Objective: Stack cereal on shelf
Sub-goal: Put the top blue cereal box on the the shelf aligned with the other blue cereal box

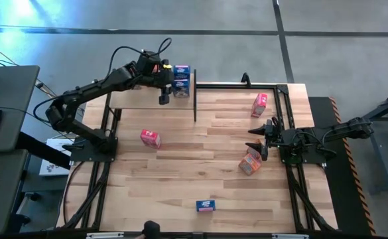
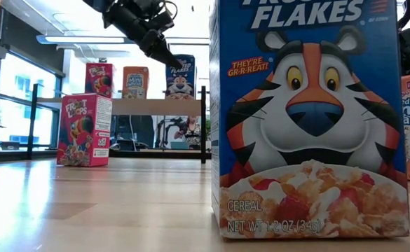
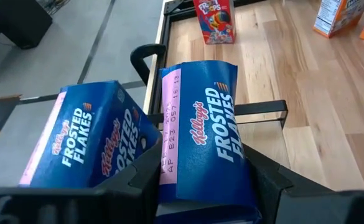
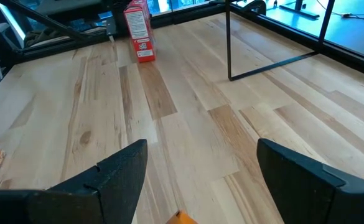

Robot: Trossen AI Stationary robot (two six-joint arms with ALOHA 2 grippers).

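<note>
closest stood a blue cereal box (image 2: 310, 119), unshelved, with pink (image 1: 150, 137) and orange (image 1: 249, 162) boxes loose on the table; right gripper (image 1: 257, 139) waited wide open. farther, left gripper (image 3: 200, 180) clamped a blue box (image 3: 203, 137) on the shelf (image 1: 137, 99), task partly done.

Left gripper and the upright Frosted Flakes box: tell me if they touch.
Touching. The left wrist view shows the left gripper with its jaws pressed against both sides of the Frosted Flakes box.

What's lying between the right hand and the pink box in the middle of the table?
Nothing: from right hand to pink box, the high view shows bare planks.
</note>
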